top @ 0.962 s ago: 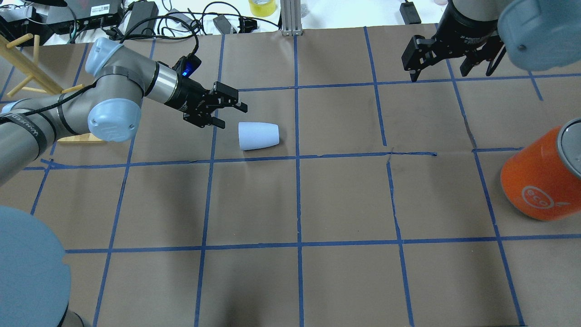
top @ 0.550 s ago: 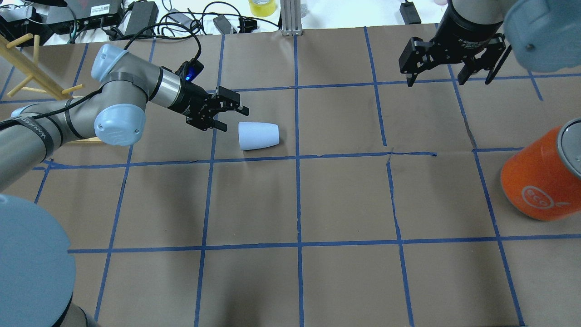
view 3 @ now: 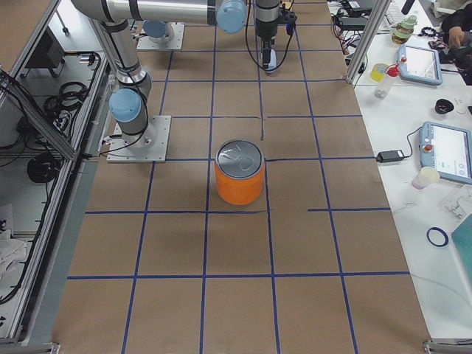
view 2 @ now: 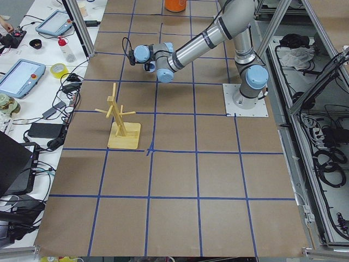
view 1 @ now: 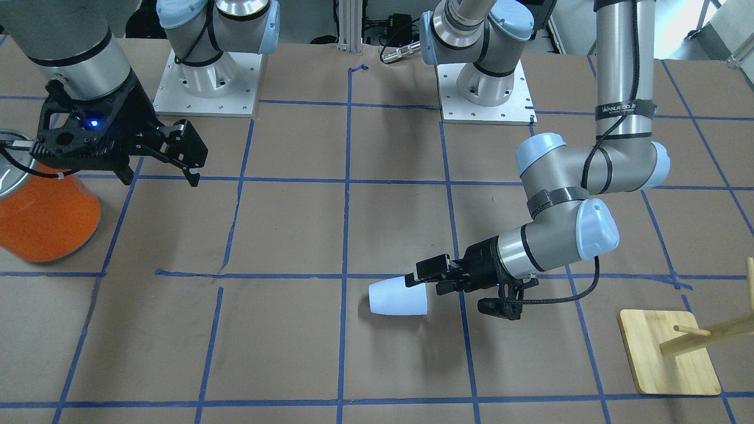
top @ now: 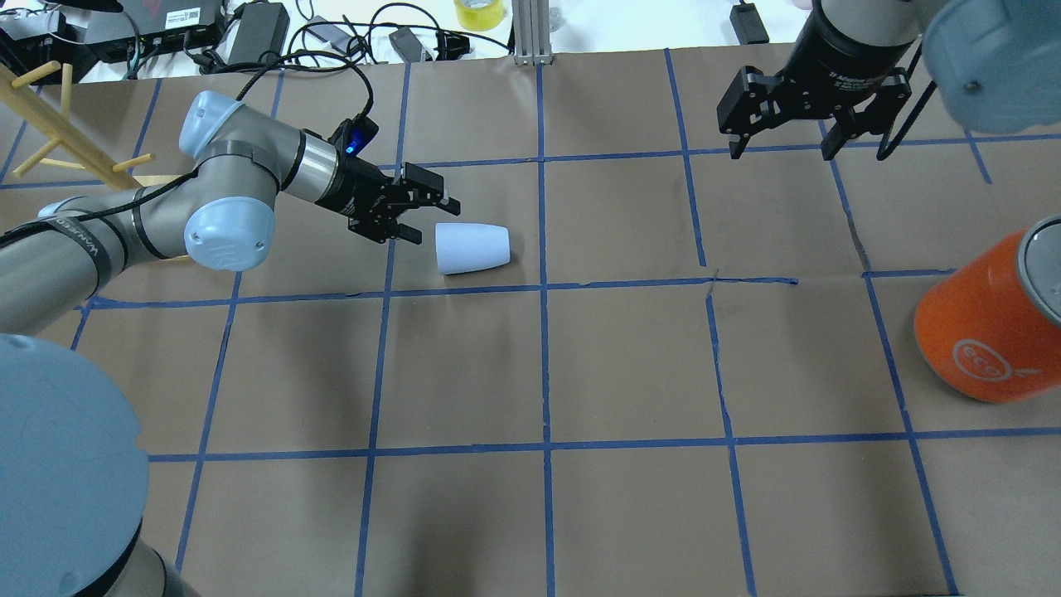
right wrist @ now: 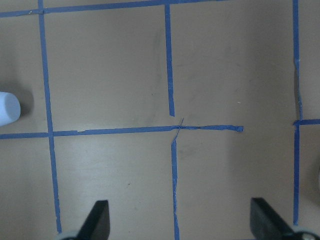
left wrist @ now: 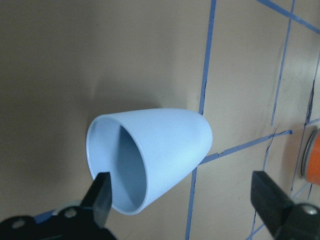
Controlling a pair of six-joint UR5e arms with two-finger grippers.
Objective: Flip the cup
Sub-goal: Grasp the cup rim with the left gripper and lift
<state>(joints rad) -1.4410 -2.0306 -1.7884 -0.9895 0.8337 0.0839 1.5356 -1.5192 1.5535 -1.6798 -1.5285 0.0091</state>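
The pale blue-white cup [top: 472, 248] lies on its side on the brown paper, its open rim turned toward my left gripper. It also shows in the front view [view 1: 397, 297] and in the right wrist view [right wrist: 7, 107]. My left gripper [top: 427, 220] is open and empty, low over the table just left of the rim. In the left wrist view the cup [left wrist: 155, 155] faces the camera mouth-first, and the gripper [left wrist: 182, 195] has one finger [left wrist: 102, 192] right at the rim. My right gripper [top: 779, 151] is open and empty, high at the far right.
A large orange can [top: 986, 323] with a metal lid stands at the right edge. A wooden peg rack [view 1: 668, 353] stands behind the left arm. Cables and boxes lie beyond the far table edge [top: 273, 33].
My left gripper has moved down and right, closing in on the cup's rim. My right gripper has drifted a little to the left and toward me. The cup has not moved.
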